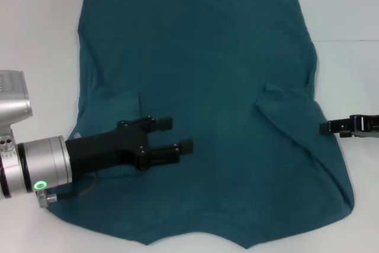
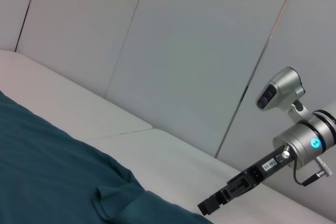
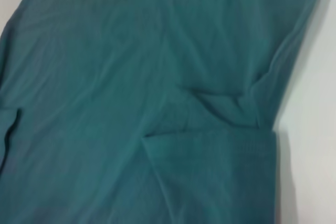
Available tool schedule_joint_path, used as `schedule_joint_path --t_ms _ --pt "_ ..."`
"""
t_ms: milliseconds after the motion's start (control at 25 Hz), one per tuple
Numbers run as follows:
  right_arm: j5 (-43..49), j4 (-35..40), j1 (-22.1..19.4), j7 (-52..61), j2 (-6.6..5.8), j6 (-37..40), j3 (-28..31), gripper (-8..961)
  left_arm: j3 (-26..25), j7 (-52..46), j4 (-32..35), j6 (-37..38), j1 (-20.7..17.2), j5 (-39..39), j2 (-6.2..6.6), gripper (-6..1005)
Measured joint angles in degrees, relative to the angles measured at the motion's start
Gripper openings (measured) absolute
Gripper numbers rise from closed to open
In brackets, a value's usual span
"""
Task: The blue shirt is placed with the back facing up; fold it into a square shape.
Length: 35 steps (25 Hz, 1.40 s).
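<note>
Our left gripper (image 1: pixel 176 135) hangs over the near-left part of the blue shirt (image 1: pixel 207 75), its two black fingers spread wide with nothing between them, pointing toward the middle of the cloth. From the head view we cannot tell whether the fingertips touch the fabric or float just above it. Our right gripper (image 1: pixel 327 127) sits low at the shirt's right edge, just beside the folded-in right sleeve (image 1: pixel 284 108); it shows only side-on, so we cannot tell whether it is spread or closed. The left wrist view shows that same gripper close to the cloth's border, over the white table (image 1: pixel 41 39).

The shirt lies spread flat on the table, plain side up, with both sleeves already turned inward over the body, the left sleeve (image 1: pixel 118 102) beneath our left gripper's body, behind its fingers. The neckline notch faces us at the near edge and the hem lies far.

We judge the fabric soft, light and limp: it will drape, wrinkle and drag rather than hold shape. It is best pinched at a doubled edge or corner, where the layers give thickness, and lifted low and evenly on both sides so the fold lands square.
</note>
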<state>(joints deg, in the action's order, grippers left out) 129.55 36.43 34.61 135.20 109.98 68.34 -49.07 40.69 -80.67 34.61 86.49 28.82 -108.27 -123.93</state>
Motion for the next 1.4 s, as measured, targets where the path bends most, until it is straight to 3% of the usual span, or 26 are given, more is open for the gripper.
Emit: schedule_joint_path --t_ms 800,1240,1400 --pt "-0.17 -1.27 0.34 -0.16 1.44 -2.56 0.04 613 0.0 0.31 0.02 -0.7 -0.2 -0.36 0.0 833" --pt "-0.29 -0.96 0.36 -1.95 1.89 -2.3 0.01 155 0.0 0.25 0.02 -0.71 0.04 -0.39 0.0 833" --pt "-0.58 -0.79 0.61 -2.66 1.91 -1.75 0.03 38 0.0 0.07 0.02 -0.71 0.11 -0.19 0.0 833"
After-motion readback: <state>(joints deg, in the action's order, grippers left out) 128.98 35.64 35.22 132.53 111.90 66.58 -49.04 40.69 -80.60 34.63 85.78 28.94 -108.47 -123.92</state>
